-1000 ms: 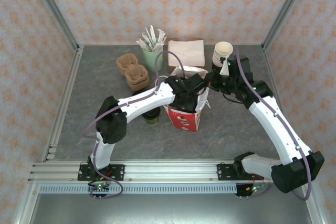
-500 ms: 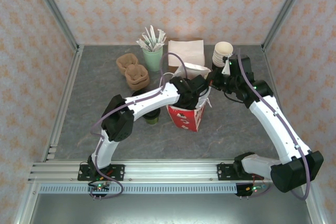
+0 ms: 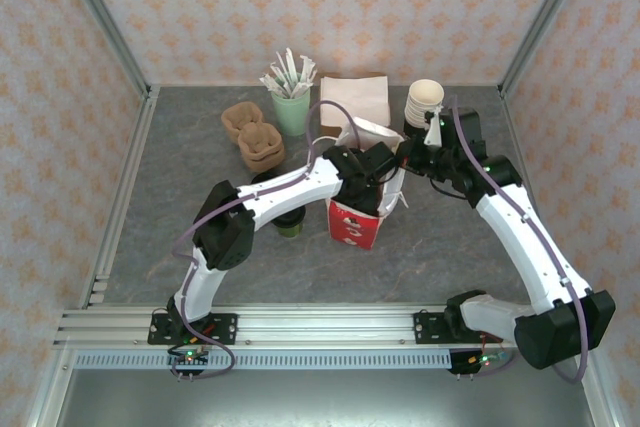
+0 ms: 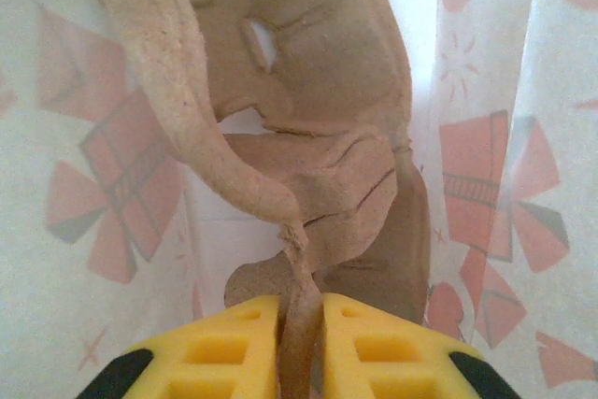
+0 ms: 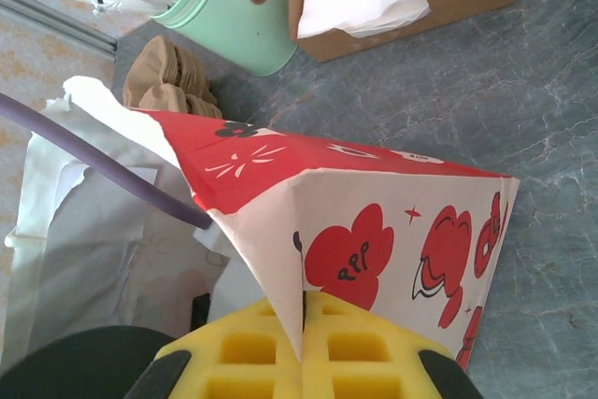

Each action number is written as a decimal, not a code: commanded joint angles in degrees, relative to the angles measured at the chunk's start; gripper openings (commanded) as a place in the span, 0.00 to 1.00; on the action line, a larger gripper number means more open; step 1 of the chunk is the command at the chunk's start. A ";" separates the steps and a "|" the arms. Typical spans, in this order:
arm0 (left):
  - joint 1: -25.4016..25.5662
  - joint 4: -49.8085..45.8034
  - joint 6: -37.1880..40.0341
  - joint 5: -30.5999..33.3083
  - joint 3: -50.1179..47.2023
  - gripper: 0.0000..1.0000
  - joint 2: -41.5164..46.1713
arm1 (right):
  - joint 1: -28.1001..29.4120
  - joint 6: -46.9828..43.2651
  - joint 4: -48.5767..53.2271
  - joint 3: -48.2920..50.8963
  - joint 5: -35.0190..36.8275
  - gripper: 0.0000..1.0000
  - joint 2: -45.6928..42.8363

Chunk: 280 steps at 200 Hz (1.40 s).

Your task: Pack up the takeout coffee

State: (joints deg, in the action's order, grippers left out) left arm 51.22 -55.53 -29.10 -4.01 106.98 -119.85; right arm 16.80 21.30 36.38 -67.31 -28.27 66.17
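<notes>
The jaws of the left gripper pinch rough brown fibre, probably a moulded-pulp carrier, inside the thin paper bag. Those of the right gripper clamp its creased rim.

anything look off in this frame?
Yes. The brown moulded-pulp cup carrier pinched in the left claw inside the red-and-white paper bag looks cracked and crumpled. The bag appears to lean, its rim pinched by the right claw.
</notes>
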 commanded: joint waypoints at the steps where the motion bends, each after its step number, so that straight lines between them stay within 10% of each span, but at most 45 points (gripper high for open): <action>1: -0.24 2.95 0.98 1.01 0.55 0.12 5.27 | 0.01 -3.61 2.77 1.95 -2.49 0.00 -1.80; 141: -1.04 3.36 0.86 -0.73 -0.61 0.00 5.38 | -1.35 -9.00 3.48 3.51 -3.55 0.00 -2.93; 176: -1.04 0.71 1.44 1.37 1.33 0.39 4.02 | -1.59 -8.91 3.13 3.13 -3.46 0.00 -2.59; 213: -1.07 -0.01 1.86 4.54 4.31 0.54 4.88 | -1.75 -8.82 2.79 3.08 -3.63 0.00 -2.37; 280: -1.20 6.78 1.77 1.12 4.37 0.30 5.68 | -1.77 -10.63 1.80 4.39 -5.41 0.00 -3.04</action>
State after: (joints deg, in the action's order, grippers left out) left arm 50.52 -52.21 -27.09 -1.91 111.79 -115.87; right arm 15.20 13.13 38.09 -64.60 -31.57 63.90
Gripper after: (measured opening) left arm 0.348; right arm 0.064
